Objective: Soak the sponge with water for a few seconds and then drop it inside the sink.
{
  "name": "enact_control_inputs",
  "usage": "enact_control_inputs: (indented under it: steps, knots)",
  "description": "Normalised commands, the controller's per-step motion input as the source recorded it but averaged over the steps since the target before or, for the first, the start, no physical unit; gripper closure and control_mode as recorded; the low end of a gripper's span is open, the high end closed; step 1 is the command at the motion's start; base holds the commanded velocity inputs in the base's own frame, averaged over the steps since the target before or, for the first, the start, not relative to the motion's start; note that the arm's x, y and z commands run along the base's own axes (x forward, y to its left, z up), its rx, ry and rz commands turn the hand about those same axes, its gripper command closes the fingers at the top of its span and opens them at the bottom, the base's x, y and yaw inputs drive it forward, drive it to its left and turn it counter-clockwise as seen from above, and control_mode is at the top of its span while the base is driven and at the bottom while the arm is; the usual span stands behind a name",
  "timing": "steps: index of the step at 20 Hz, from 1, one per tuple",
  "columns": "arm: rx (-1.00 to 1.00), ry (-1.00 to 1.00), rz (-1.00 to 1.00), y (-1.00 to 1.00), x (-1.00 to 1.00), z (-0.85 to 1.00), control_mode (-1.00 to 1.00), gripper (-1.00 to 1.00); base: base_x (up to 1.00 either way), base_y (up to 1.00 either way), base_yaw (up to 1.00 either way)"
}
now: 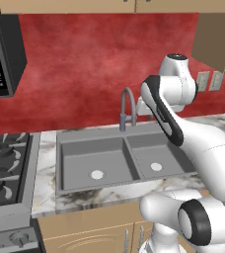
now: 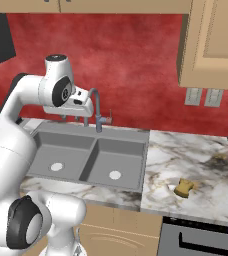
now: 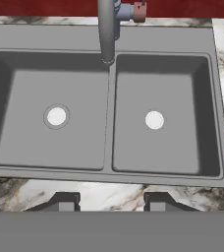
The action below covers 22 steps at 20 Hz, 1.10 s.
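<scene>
Nothing done yet: small yellow-tan blocky sponge (image 2: 184,188) lay on the marble counter, lower right of frame, well apart from the grey double-basin sink (image 2: 136,137). Gripper (image 3: 111,201) open and empty, above the sink; no water running.

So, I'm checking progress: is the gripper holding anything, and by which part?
Nothing is held: the gripper is empty above the sink; the sponge lies on the counter.
</scene>
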Motion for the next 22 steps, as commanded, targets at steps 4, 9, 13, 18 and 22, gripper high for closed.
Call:
enact_control_inputs:
  steps: [4, 9, 13, 18, 22]
  knots:
    - [0.0, 0.0, 0.0, 0.0, -0.04, 0.0, -1.0, -1.0, 0.0, 0.0, 0.0]
    - [0.0, 0.0, 0.0, 0.0, -0.09, 0.0, -1.0, -1.0, 0.0, 0.0, 0.0]
    - [0.0, 0.0, 0.0, 0.0, -0.06, 0.0, -1.0, -1.0, 0.0, 0.0, 0.0]
    - [0.0, 0.0, 0.0, -0.05, 0.0, 0.0, -1.0, -1.0, 0.0, 0.0, 0.0]
    - [0.0, -0.02, 0.0, -0.15, 0.0, 0.0, -1.0, -1.0, 0.0, 0.0, 0.0]
